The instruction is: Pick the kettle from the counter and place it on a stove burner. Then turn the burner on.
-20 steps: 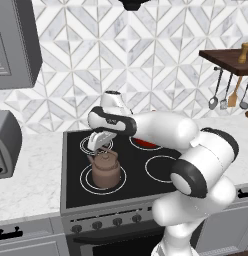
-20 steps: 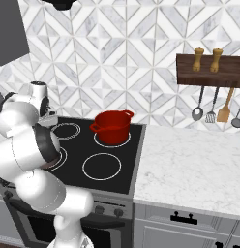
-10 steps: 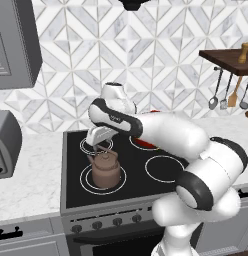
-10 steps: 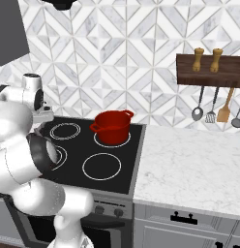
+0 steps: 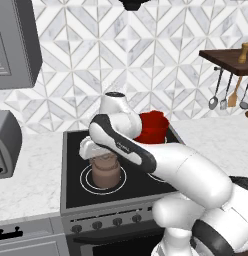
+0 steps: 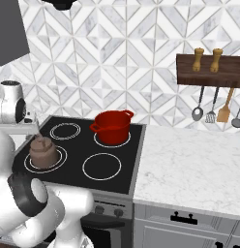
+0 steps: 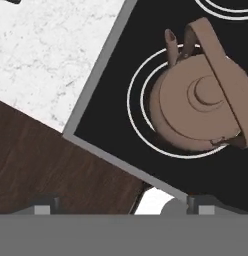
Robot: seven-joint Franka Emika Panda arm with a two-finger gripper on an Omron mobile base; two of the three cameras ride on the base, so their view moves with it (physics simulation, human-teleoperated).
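kettle (image 7: 201, 102): squat brown-taupe body, knobbed lid on, arched handle over the top, short spout; it stands upright below me, apart from my fingers.
kettle's place: on the stove burner (image 5: 86, 178), inside its two white rings, at the front left of the black glass.
stove burner: largest double-ring circle; its rings show all round the kettle's base.
counter (image 6: 189, 167): white speckled marble slab on grey cabinet fronts, right of the cooktop.

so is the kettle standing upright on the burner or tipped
Upright. The kettle sits flat inside the stove burner rings, lid knob and arched handle on top. In the hand view its lid faces straight up.
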